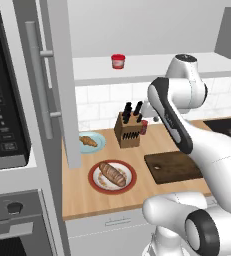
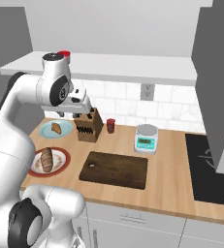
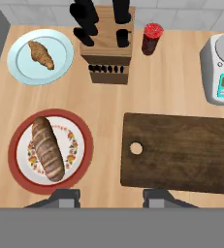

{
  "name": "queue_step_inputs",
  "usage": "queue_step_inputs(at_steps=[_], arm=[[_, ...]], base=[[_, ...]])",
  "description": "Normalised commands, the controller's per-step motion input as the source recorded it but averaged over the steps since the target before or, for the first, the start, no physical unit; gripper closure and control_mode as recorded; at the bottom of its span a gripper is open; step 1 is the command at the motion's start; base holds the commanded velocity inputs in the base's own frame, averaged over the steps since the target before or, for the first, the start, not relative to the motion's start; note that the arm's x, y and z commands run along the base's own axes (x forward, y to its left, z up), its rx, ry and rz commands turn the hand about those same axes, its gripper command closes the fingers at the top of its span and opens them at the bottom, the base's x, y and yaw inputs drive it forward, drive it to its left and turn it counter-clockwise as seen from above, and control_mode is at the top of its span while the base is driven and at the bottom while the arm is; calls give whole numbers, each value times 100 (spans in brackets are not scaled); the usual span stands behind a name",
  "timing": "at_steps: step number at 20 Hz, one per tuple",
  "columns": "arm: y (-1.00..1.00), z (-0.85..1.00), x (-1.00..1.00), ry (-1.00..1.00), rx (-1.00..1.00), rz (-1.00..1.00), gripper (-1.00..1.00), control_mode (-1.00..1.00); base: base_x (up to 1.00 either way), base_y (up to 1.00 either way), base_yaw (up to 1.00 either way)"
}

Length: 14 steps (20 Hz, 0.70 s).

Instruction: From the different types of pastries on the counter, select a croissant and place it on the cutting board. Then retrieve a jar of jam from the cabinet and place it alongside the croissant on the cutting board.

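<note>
Behind cabinet [image 1: 62, 90] door, croissant [image 1: 88, 141] partly hidden.

Croissant [image 3: 40, 54] left of knife block [image 3: 105, 48]

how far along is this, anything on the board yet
Nothing looks done: the cutting board is bare. The croissant still lies on its light blue plate, and the jar of jam stands on the cabinet shelf. The end effector hangs above the counter holding nothing. Both placements remain.
</note>
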Motion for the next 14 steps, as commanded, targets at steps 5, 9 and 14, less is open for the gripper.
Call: queue_step_inputs(at_steps=[5, 9, 14], arm=[[7, -2, -1, 0, 0, 2, -100, -100], [72, -28, -2, -1, -11, 40, -100, -100], [61, -19, 6, -23, -2, 40, -100, -100]], base=[[0, 0, 0], [0, 0, 0], [0, 0, 0]])
